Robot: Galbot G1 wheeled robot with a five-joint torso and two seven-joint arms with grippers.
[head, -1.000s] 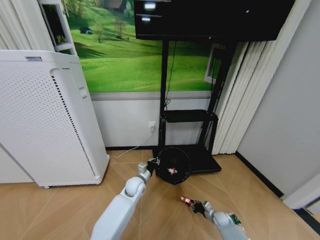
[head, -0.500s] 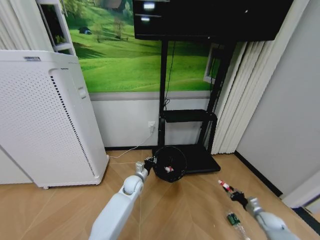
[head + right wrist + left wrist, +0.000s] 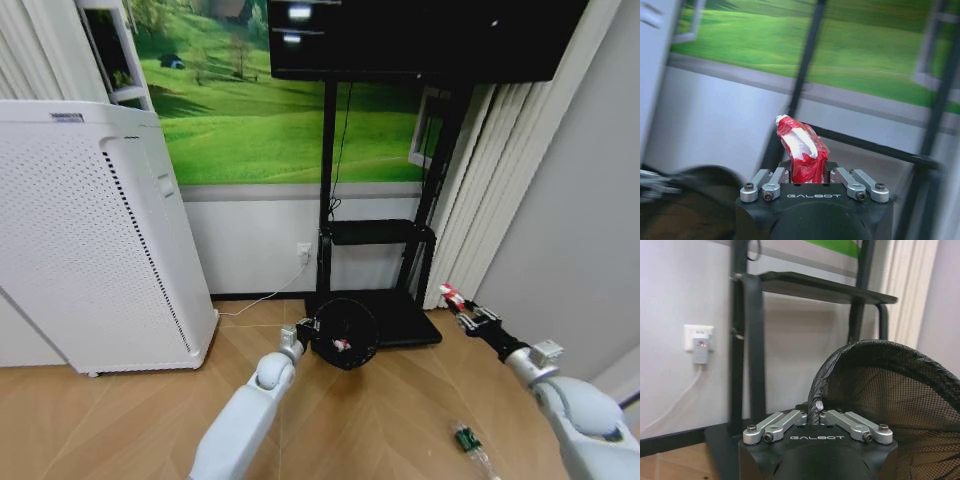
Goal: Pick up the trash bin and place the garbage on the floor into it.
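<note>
left pincer [image 3: 306,327] pinches the trash bin [image 3: 345,333] rim, right pincer [image 3: 462,308] grips a red-and-white wrapper [image 3: 450,295] well apart above open floor [image 3: 380,420].

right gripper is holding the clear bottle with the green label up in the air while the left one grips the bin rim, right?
Not quite. The right gripper is shut on a red-and-white wrapper, as the right wrist view shows. The clear bottle lies on the floor in the head view. The left gripper does grip the trash bin by its rim.
</note>
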